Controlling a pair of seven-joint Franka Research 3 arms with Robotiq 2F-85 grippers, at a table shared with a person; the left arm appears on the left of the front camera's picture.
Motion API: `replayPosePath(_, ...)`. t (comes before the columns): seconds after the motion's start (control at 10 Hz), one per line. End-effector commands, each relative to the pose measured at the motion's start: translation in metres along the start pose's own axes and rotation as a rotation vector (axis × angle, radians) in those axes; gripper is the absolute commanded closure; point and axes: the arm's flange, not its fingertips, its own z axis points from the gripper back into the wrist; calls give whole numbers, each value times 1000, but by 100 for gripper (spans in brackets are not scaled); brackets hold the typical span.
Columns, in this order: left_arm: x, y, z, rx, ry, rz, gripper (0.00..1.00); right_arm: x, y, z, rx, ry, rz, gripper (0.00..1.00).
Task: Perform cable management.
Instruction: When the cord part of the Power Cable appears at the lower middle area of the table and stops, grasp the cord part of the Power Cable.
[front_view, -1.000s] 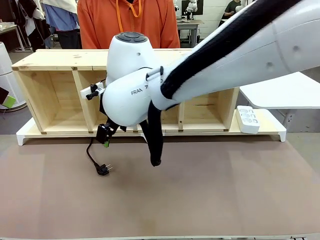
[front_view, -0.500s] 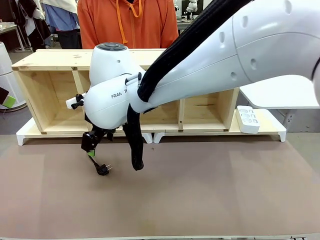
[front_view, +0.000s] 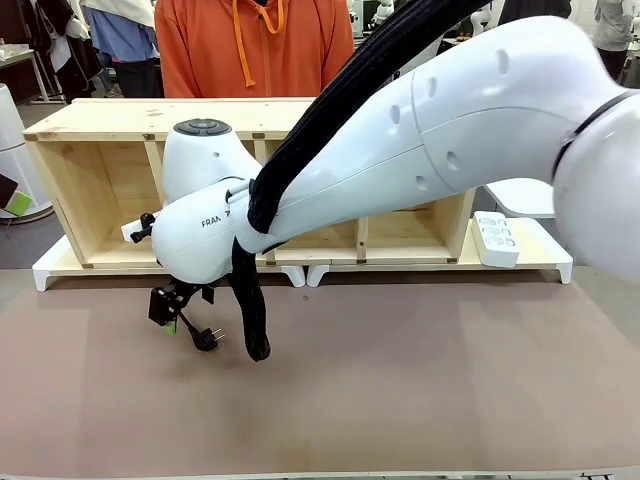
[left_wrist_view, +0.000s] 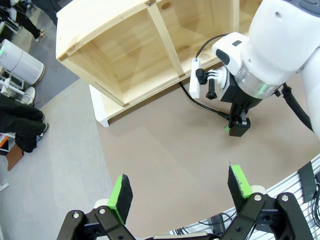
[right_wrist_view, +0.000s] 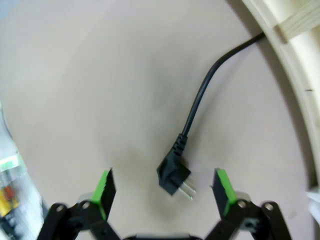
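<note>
Left gripper (left_wrist_view: 179, 187): fingers apart, empty, well in front of shelf (front_view: 110, 118).
Right gripper (right_wrist_view: 164, 186): spread wide, I've got it over the plug (right_wrist_view: 173, 178), not gripping.
Cable (right_wrist_view: 197, 107): loose in front of shelf, runs to it.
Progress: I'd say nothing tidied yet.

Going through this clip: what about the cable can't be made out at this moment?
- Far end: right wrist view, the cable goes out of sight at the shelf edge.
- Its run inside the shelf: front view, the right arm covers the middle compartments; the plug lies in the open.
- Hands of the person: front view, behind the shelf.
</note>
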Motion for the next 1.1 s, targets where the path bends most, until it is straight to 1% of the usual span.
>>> replayPosePath(0.0, 2, 0, 0, -10, -10, -2, 0, 14, 0, -16, -15, 18, -15, 0)
replayPosePath(0.4, 2, 0, 0, -10, -10, -2, 0, 25, -7, -50, 2, 78, -31, 0)
replayPosePath(0.6, 2, 0, 0, -10, -10, -2, 0, 25, -10, -55, -10, 115, -50, 0)
replayPosePath(0.8, 2, 0, 0, -10, -10, -2, 0, 26, -10, -54, -17, 126, -55, 0)
replayPosePath(0.9, 2, 0, 0, -10, -10, -2, 0, 25, -9, -54, -24, 145, -51, 4)
replayPosePath(1.0, 2, 0, 0, -10, -10, -2, 0, 25, -9, -55, -29, 155, -52, 19)
